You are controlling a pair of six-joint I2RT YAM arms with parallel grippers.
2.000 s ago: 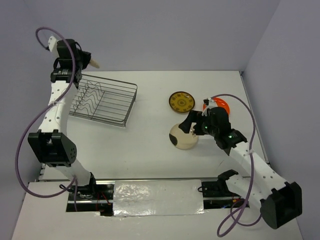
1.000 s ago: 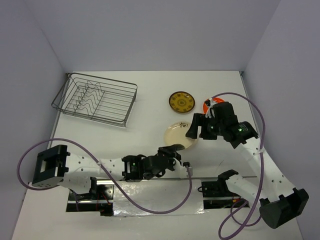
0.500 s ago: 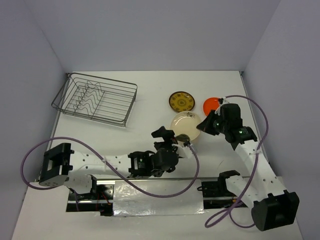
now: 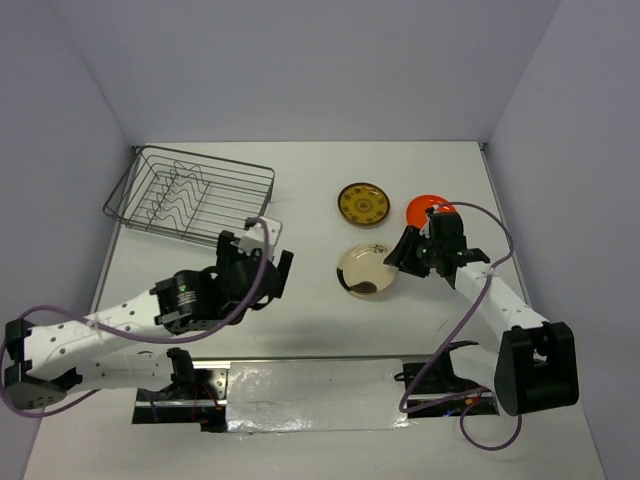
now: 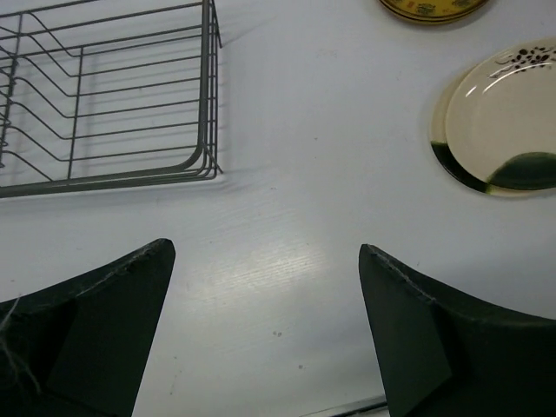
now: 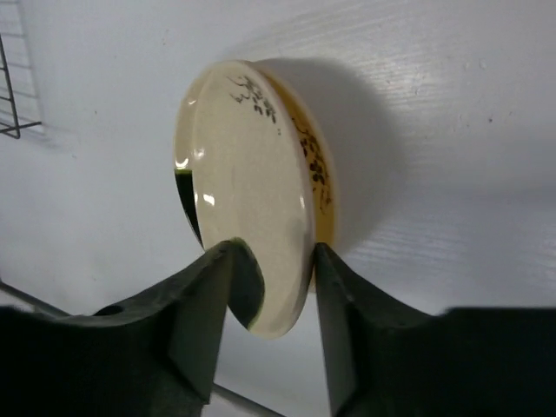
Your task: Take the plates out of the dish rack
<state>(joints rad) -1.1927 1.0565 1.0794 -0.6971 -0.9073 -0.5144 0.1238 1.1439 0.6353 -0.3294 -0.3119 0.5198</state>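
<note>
The dish rack (image 4: 190, 195) (image 5: 113, 95) stands at the back left with nothing in it. Plates are at the right: yellow-gold (image 4: 362, 203) (image 5: 434, 7), orange-red (image 4: 428, 210), and two beige with dark blotches, one over the other. My right gripper (image 4: 402, 254) (image 6: 274, 252) is open, its jaws standing on either side of the upper beige plate's right rim. Between the rack and the beige plates, my left gripper (image 4: 258, 258) (image 5: 265, 252) hangs wide open over bare table, holding nothing.
The table's back and side walls close in the work area. The rack's near right corner (image 5: 208, 165) is just ahead of the left fingers. A bit of rack wire (image 6: 13, 87) shows at the left edge of the right wrist view.
The upper beige plate, held tilted off the table before, is still tilted and the right jaws have parted around its rim. The left arm swung left, away from the plate toward the rack.
</note>
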